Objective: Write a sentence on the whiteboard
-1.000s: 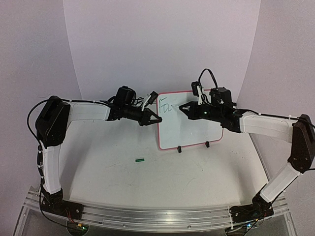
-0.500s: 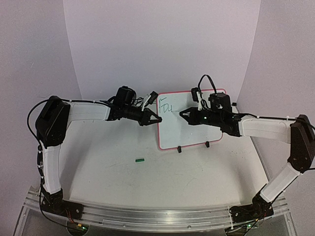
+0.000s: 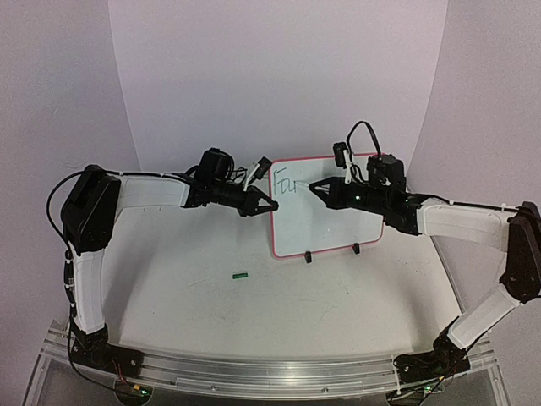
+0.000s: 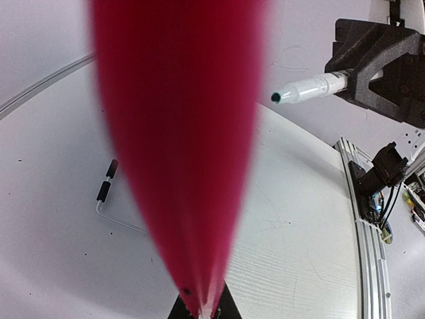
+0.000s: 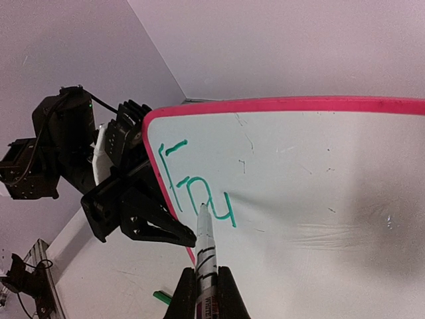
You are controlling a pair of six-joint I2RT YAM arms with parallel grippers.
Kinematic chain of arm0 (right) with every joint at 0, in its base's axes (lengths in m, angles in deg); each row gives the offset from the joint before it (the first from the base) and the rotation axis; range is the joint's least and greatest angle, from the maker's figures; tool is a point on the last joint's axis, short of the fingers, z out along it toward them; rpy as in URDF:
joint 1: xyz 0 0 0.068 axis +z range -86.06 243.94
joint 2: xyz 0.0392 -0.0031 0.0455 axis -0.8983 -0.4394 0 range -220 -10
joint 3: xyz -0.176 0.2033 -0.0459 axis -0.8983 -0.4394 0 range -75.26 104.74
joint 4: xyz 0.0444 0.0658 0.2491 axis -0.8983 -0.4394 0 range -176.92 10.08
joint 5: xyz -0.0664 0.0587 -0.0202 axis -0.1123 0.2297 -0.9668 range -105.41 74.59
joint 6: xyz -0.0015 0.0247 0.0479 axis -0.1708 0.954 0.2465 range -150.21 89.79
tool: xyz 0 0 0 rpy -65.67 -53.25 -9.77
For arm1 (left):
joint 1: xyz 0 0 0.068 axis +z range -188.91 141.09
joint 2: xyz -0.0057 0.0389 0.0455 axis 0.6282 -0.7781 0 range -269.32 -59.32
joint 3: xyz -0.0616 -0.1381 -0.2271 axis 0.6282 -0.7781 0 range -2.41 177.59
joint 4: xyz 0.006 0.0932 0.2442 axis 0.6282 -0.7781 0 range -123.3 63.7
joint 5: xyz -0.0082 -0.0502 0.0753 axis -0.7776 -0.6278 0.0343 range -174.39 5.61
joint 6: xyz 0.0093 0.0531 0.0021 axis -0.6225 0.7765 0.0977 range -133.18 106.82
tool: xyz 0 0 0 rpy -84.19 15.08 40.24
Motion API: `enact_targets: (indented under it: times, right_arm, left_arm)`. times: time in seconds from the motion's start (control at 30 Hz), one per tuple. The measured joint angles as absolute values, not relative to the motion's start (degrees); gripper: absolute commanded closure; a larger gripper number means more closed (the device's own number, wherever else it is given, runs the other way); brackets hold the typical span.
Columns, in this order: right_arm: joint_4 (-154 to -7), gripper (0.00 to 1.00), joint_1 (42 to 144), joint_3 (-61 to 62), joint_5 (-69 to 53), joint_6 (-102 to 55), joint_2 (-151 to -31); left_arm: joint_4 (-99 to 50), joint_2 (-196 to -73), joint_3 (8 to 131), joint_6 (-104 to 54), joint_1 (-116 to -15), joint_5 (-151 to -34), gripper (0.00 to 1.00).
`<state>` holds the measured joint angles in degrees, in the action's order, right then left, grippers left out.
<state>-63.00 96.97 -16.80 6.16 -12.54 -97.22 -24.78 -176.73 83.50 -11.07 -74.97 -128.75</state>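
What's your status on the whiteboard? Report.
Left gripper shut on whiteboard rim. Right gripper shut on marker, tip at the letters. First green letters only, sentence unfinished. Nothing blocking; green cap on table, apart.

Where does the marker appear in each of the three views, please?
Top external: marker right of centre, tip over the whiteboard's upper left.
Left wrist: marker upper right, pointing left.
Right wrist: marker bottom centre, pointing up at the green lettering.
Shared landmark: the board's red-pink rim, in all three.
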Motion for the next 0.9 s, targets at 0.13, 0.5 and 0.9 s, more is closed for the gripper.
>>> enact_targets:
  times: [0.13, 0.5, 0.9]
  right_arm:
    - [-63.1, 1.0, 96.97, -16.4, 6.04, -12.56, -97.33]
    - [-62.86, 1.0, 96.97, -13.85, 4.77, -12.65, -100.35]
    - [-62.57, 1.0, 97.02, -13.75, 3.55, -12.78, -100.76]
  left_arm:
    - [-24.78, -176.73, 83.5, -11.07, -74.97, -128.75, 1.0]
    - [-24.78, -176.73, 83.52, -11.07, -74.99, -128.75, 1.0]
    - [-24.76, -176.77, 83.52, -11.38, -74.99, -128.62, 1.0]
